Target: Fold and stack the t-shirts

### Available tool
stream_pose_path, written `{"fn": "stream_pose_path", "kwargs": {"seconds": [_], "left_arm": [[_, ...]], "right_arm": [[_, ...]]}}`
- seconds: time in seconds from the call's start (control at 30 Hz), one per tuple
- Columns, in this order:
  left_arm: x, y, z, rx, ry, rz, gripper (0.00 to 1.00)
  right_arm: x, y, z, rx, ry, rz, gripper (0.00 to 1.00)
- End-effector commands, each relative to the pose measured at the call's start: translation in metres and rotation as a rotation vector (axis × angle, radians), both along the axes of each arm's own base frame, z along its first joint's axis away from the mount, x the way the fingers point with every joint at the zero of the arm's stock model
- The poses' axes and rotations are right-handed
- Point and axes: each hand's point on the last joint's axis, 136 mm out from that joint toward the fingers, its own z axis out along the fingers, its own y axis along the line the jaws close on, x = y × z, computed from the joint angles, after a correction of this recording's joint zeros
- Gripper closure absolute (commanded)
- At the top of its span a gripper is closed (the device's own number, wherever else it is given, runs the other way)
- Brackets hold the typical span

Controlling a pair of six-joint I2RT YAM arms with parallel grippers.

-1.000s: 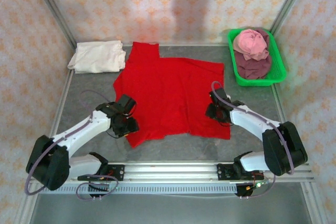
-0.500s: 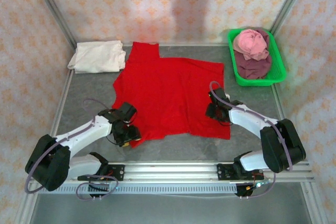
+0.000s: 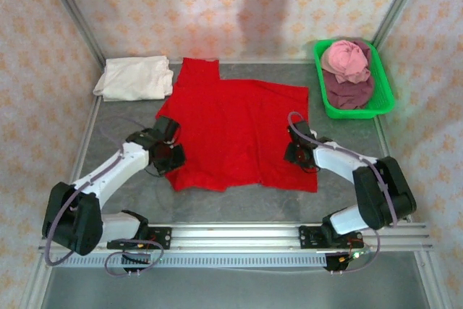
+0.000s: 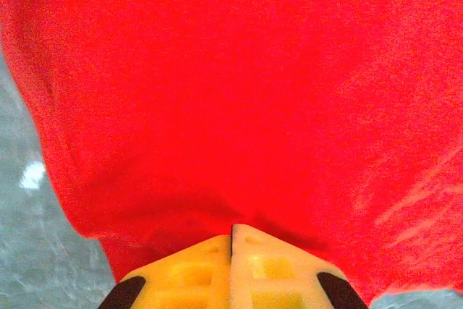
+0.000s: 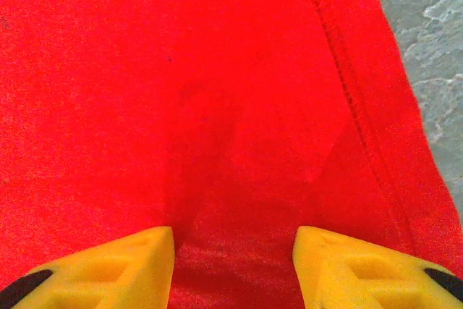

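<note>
Red t-shirt: I see the red t-shirt spread open and mostly flat in the middle of the table, one sleeve reaching toward the back edge.

Left gripper: my left gripper sits at the near-left edge of the red cloth. On the left wrist camera its yellow fingers are pressed together with no gap, pinching the cloth edge that bunches at their tips. Grey table shows to the left of them.

Right gripper: my right gripper is over the right side of the same shirt, a little behind its near-right corner. On the right wrist camera the two fingers stand apart with red cloth lying flat between them. The stitched hem runs just to their right, and beyond it is bare table. I cannot tell whether the tips press on the cloth.

Cream-white t-shirt: the cream-white t-shirt lies folded at the back-left corner, just beside the red sleeve.

Green tray: the green tray stands at the back right, apart from the red shirt.

Tray contents: a crumpled pink t-shirt rests on top of a maroon t-shirt.
</note>
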Motion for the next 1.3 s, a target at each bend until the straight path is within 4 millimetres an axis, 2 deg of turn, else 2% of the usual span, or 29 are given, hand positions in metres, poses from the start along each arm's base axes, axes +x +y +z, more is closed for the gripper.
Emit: {"fn": "stream_pose_path", "kwargs": {"seconds": [0.0,0.1,0.3,0.43,0.6,0.87,1.0,1.2,1.27], "left_arm": [[0.032,0.005,0.027,0.083,-0.063,-0.100,1.00],[0.047,0.016,0.029,0.089,-0.056,-0.108,1.00],[0.049,0.053,0.005,0.112,-0.002,-0.053,1.00],[0.063,0.050,-0.014,0.063,-0.005,-0.042,1.00],[0.091,0.045,-0.027,0.054,0.002,-0.070,1.00],[0.145,0.051,-0.016,0.109,-0.079,-0.071,1.00],[0.163,0.050,-0.004,0.113,-0.136,-0.067,1.00],[0.187,0.046,-0.003,0.098,-0.141,-0.069,1.00],[0.188,0.050,-0.004,0.121,-0.129,-0.065,0.72]], "right_arm": [[0.010,-0.005,0.003,-0.020,-0.003,-0.025,0.51],[0.014,-0.018,-0.004,-0.042,0.027,-0.078,0.51],[0.032,-0.024,-0.008,-0.053,0.065,-0.118,0.53],[0.049,-0.033,-0.009,-0.047,0.086,-0.185,0.53],[0.071,-0.040,-0.011,-0.066,0.111,-0.178,0.56],[0.091,-0.035,-0.006,-0.054,0.079,-0.164,0.56],[0.096,-0.033,-0.007,-0.049,0.074,-0.157,0.56],[0.096,-0.031,-0.009,-0.039,0.071,-0.151,0.56],[0.096,-0.030,-0.009,-0.028,0.065,-0.148,0.55]]}}
